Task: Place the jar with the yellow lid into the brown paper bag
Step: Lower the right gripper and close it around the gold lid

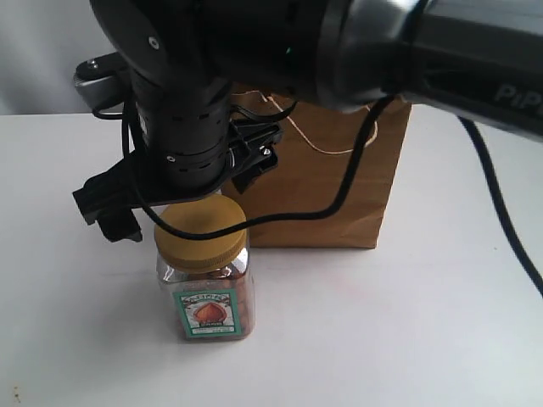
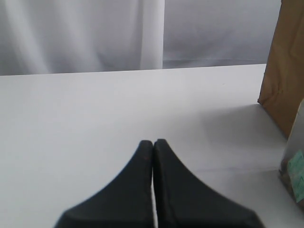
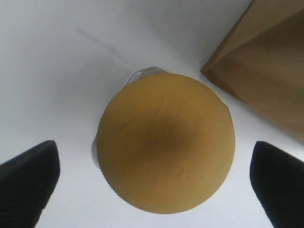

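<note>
Right gripper [image 3: 154, 156] over jar [image 1: 206, 271]; brown contents [image 1: 241, 298]

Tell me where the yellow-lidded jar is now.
In the exterior view the yellow-lidded jar stands upright on the white table, left of centre, in front of the brown paper bag, directly under the open right gripper.

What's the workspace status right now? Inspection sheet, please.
Surface: white tabletop, flat.
Job's things: clear plastic jar with mustard-yellow lid upright in front of the upright brown paper bag, not yet inside.
Clutter: nothing seen.
Grippers: right gripper open above the jar, one finger either side; left gripper shut, empty.
Cables: black cable droops across the bag's front.
Surroundings: white curtain behind.
</note>
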`<action>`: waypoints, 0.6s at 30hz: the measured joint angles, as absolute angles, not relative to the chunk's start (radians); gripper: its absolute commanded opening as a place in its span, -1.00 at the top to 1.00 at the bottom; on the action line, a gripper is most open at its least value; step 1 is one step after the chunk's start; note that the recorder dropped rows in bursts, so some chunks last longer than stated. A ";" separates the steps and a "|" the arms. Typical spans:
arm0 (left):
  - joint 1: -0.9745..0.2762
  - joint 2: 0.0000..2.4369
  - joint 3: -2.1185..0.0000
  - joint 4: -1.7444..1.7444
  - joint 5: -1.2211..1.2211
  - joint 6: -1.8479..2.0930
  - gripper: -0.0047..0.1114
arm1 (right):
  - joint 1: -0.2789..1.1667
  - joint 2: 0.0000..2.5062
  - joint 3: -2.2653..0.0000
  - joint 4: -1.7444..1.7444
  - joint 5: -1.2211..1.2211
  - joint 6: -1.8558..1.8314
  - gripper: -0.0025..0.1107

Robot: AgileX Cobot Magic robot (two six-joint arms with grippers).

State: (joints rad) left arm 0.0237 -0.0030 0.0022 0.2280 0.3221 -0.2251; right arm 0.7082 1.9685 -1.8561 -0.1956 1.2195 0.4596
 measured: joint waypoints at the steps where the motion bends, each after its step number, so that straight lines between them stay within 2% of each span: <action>1: 0.024 -0.003 0.002 0.228 0.322 -0.225 0.90 | 0.708 1.972 -1.856 -0.198 1.220 0.460 -0.90; 18: 0.024 -0.003 0.002 0.228 0.322 -0.225 0.90 | 0.708 1.989 -1.856 -0.220 1.220 0.474 -0.90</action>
State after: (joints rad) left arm 0.0237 -0.0030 0.0022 0.2280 0.3221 -0.2251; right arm 0.7082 1.9890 -1.8561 -0.2202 1.2195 0.4743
